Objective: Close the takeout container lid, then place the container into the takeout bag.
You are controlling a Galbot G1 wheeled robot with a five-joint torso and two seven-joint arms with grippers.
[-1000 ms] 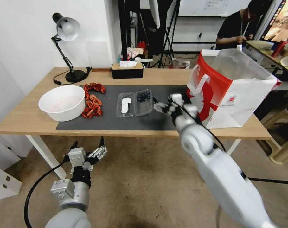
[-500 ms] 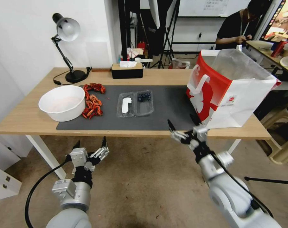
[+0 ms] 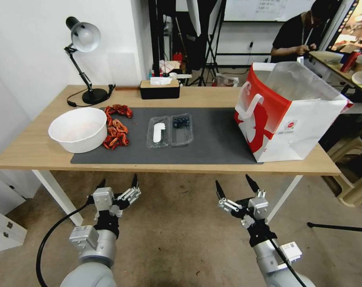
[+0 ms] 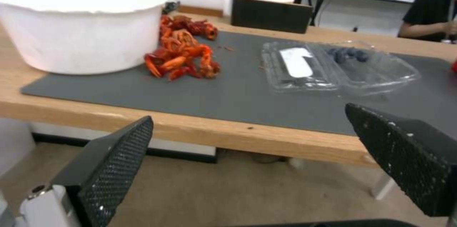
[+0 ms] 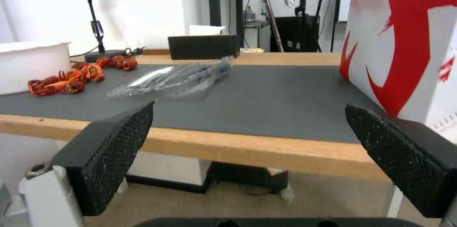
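Wooden tabletop (image 3: 33, 153) with a dark grey rectangular mat (image 3: 212, 139) stands against a white wall, a studio with stands and a whiteboard behind it. Left to right on the surface: a black desk lamp (image 3: 83, 52), a large white round bowl (image 3: 78, 128) resting partly on the mat's left edge, a heap of red crayfish (image 3: 116, 127) just beside the bowl, a black tissue box (image 3: 160, 88) at the far edge, then the task items.

Progress: neither step is done. The small clear plastic hinged takeout container (image 3: 181, 128) lies fully open and flat near the middle of the mat, dark blueberries gathered in its far corner. Its clear lid (image 3: 158, 131), bearing an oblong white label, is folded out flat on the container's left side, touching the mat. The large red-and-white paper takeout bag (image 3: 284, 115) stands upright at the mat's right end, well apart from the container, mouth open with a clear plastic liner rising from it. Closing the lid and loading the bag both remain.

Pose: both arms are held low in front of the tabletop's near edge, a little above its surface, touching nothing. The left end effector (image 3: 117, 186) points toward the table, fingers spread and empty; its wrist view looks across the edge at the bowl and open container. The right end effector (image 3: 235, 186) sits at a similar height, in front of the stretch between container and bag, fingers likewise spread and empty.
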